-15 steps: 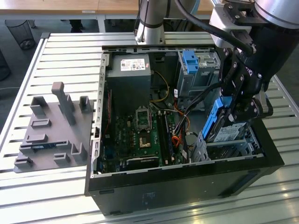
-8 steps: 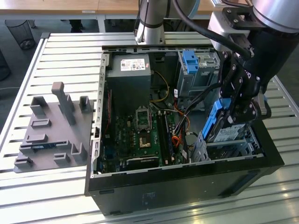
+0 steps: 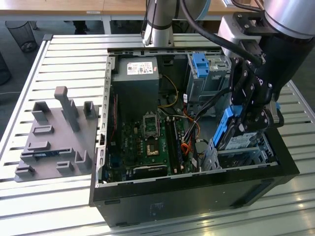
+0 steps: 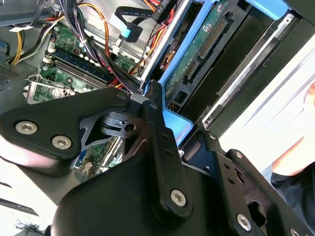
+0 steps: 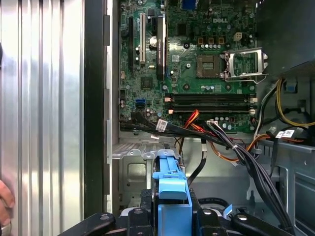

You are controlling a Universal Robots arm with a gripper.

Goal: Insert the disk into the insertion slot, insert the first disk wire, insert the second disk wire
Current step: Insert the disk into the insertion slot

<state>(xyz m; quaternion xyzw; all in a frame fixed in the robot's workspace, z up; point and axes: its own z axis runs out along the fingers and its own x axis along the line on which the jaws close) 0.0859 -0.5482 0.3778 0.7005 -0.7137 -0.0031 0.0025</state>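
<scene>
Disk [image 3: 235, 133] insertion looks to be the step in hand. At the exterior view's lower right, inside the case [image 3: 197, 199], the gripper [image 3: 250, 122] is clamped on the disk (by its blue carrier), holding it tilted over the slot [image 3: 243, 156], not yet in. Seating it would call for levelling it with the slot's mouth.

Your worktop [image 3: 69, 54] is slatted silver metal. You have the open black computer case [image 3: 197, 199] standing on it, with a grey fixture plate [image 3: 54, 147] just beside it, at the exterior view's left.
</scene>
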